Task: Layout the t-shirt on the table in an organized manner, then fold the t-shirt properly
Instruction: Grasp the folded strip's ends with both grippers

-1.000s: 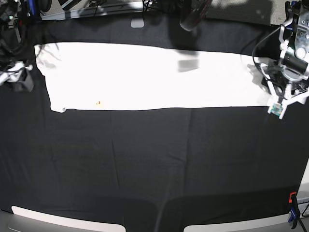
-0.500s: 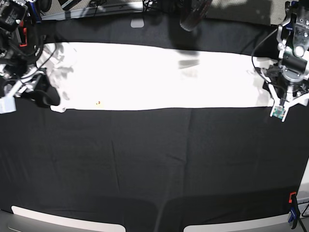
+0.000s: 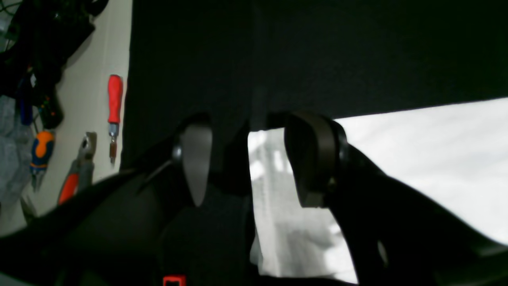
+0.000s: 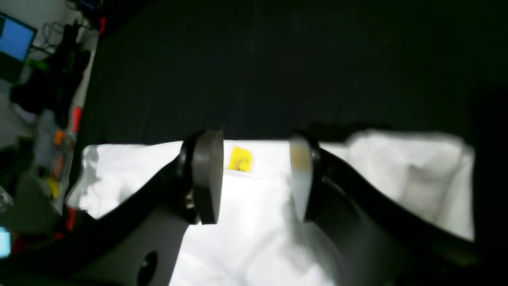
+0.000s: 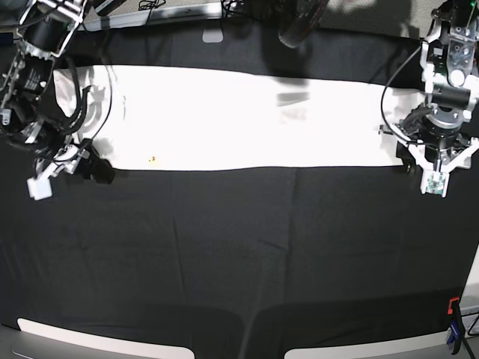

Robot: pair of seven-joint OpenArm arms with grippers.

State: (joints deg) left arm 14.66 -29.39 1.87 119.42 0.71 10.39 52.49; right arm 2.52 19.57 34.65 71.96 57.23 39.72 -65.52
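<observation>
The t-shirt (image 5: 239,116) lies as a long white strip across the far half of the black table (image 5: 239,254), with a small yellow mark (image 5: 153,158) near its front edge. My left gripper (image 5: 410,157) hangs over the strip's right front corner. In the left wrist view it (image 3: 254,167) is open, with white cloth (image 3: 278,206) below the gap. My right gripper (image 5: 93,168) hovers at the shirt's left front corner. In the right wrist view it (image 4: 254,182) is open above the cloth (image 4: 246,238), with the yellow mark (image 4: 241,159) just beyond the fingers.
A red and blue clamp (image 5: 453,321) holds the table cloth at the front right. A red-handled screwdriver (image 3: 114,103) and pliers (image 3: 75,174) lie on the pale surface past the table's edge. Two light panels (image 5: 97,344) sit at the front edge. A dark object (image 5: 299,26) stands beyond the far edge.
My right arm has swung in from the left edge down to the shirt's left front corner. My left arm has shifted slightly forward at the right end. Both grippers stayed open.
</observation>
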